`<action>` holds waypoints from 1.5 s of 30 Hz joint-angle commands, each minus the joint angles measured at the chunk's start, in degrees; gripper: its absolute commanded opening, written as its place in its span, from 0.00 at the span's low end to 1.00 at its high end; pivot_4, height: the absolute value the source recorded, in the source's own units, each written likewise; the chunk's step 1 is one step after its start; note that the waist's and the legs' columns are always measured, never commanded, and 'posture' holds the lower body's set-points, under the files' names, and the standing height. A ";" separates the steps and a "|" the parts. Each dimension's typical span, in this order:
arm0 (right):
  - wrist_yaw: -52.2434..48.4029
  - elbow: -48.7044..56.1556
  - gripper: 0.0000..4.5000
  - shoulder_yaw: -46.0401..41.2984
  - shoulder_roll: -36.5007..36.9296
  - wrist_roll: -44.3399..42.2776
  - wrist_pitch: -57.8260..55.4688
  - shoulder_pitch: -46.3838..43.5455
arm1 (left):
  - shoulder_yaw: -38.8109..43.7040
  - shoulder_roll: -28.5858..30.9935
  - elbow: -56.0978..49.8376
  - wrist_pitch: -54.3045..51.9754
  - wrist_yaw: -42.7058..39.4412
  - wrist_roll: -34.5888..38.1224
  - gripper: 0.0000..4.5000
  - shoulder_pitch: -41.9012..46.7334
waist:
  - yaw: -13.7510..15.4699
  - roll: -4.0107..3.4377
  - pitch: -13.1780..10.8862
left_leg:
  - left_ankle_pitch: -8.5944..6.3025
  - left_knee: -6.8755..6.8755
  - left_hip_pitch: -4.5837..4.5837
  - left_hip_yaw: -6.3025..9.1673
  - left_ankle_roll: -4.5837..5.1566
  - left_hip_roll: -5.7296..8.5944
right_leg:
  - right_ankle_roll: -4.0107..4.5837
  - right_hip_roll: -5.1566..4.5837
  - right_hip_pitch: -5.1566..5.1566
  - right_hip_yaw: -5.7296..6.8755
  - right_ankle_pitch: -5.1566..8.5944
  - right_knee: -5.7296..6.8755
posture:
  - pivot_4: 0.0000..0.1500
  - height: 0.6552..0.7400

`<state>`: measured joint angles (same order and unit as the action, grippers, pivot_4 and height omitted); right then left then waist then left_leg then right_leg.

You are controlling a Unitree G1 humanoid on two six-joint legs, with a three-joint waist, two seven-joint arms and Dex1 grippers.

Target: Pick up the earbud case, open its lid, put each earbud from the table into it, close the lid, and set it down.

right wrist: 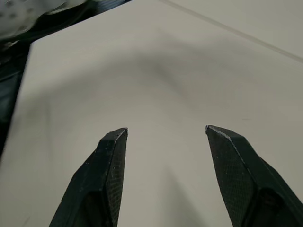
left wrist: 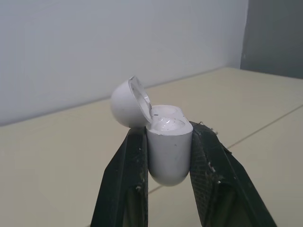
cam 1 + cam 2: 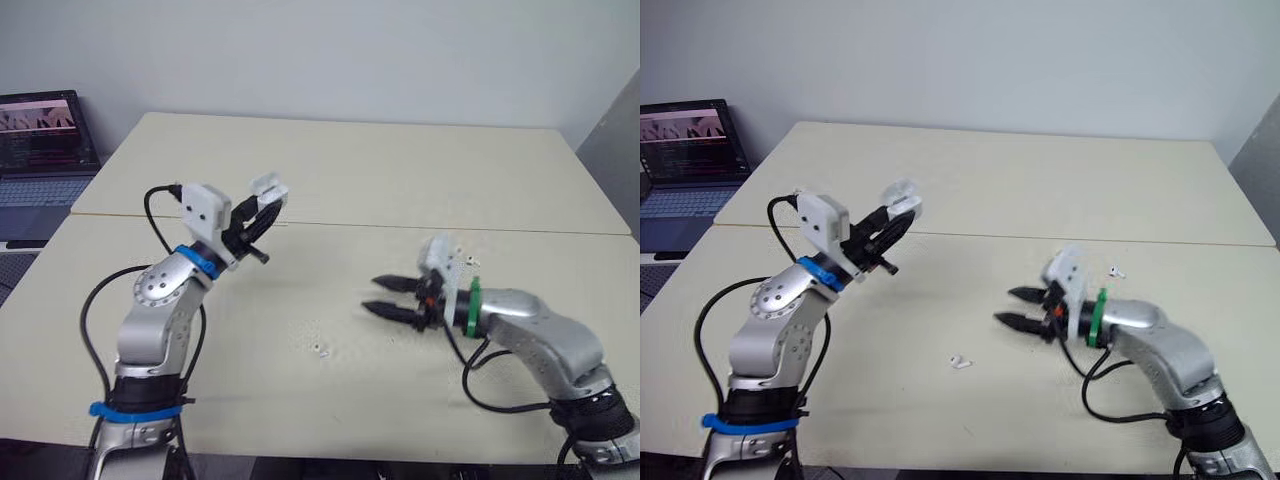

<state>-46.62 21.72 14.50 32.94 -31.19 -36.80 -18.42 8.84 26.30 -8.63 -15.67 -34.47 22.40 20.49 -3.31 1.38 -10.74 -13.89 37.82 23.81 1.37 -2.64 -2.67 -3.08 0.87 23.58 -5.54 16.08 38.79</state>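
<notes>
One earbud case (image 2: 168,151), lid (image 2: 125,106) flipped open, is pinched between the left fingers (image 2: 128,179) and held up off the worktop (image 3: 970,180). Near earbud (image 3: 960,362) lies loose between the arms, far earbud (image 3: 1116,271) just beyond the right arm. Right fingers (image 1: 111,170) are half open, holding nothing, low over the worktop.

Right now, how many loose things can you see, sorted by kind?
earbuds, on the table: 2
laptop: 1
Total: 3
</notes>
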 commanded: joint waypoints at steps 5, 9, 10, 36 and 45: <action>-5.45 -9.51 0.60 12.84 -6.14 13.95 15.24 -2.48 | 1.70 1.43 -7.44 -2.10 1.02 1.63 0.17 -1.84 | 0.15 0.03 -0.01 | 0.01 0.09 -0.02 -0.01 -0.02 0.00 | -0.04 -0.02 -0.05 0.00 -0.01 0.00 | 1.00 1.00; -4.66 -13.62 0.60 14.98 -9.97 18.06 17.65 -3.84 | 2.29 1.80 -9.84 -3.52 1.86 1.86 0.17 -3.83 | 0.16 0.03 -0.01 | 0.01 0.07 -0.03 0.00 -0.02 -0.01 | -0.02 -0.01 -0.02 0.00 -0.02 0.06 | 1.00 1.00; -4.39 -14.38 0.60 15.26 -10.66 18.89 17.91 -3.85 | 2.51 2.03 -10.30 -3.82 2.02 1.94 0.17 -4.29 | 0.17 0.03 -0.01 | 0.01 0.06 -0.03 0.01 -0.02 -0.02 | 0.00 -0.01 -0.01 0.01 -0.02 0.06 | 1.00 1.00; -6.23 -16.01 0.09 13.54 -6.07 26.46 17.89 -1.59 | 1.42 1.11 -10.65 -3.40 2.90 1.76 0.17 -4.31 | 0.61 0.06 0.01 | 0.01 0.13 -0.16 0.01 -0.03 0.04 | 0.19 -0.05 -0.17 0.01 -0.13 0.10 | 1.00 1.00; -23.21 -14.44 0.09 -7.84 27.36 20.38 17.60 0.47 | -0.92 -2.44 -6.49 0.80 2.65 0.03 0.17 -2.94 | 2.07 -0.02 -0.05 | 0.01 0.22 -0.08 -0.08 -0.02 0.36 | 0.02 -0.38 -0.28 -0.03 -0.25 -0.17 | 1.00 1.00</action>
<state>-65.92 8.23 9.89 57.60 -10.29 -20.69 -18.87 7.99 24.12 -14.70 -16.99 -31.85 22.80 16.58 -1.24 1.36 -10.80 -13.88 37.98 23.73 1.30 -2.65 -2.32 -3.06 0.50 23.30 -5.55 15.84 38.57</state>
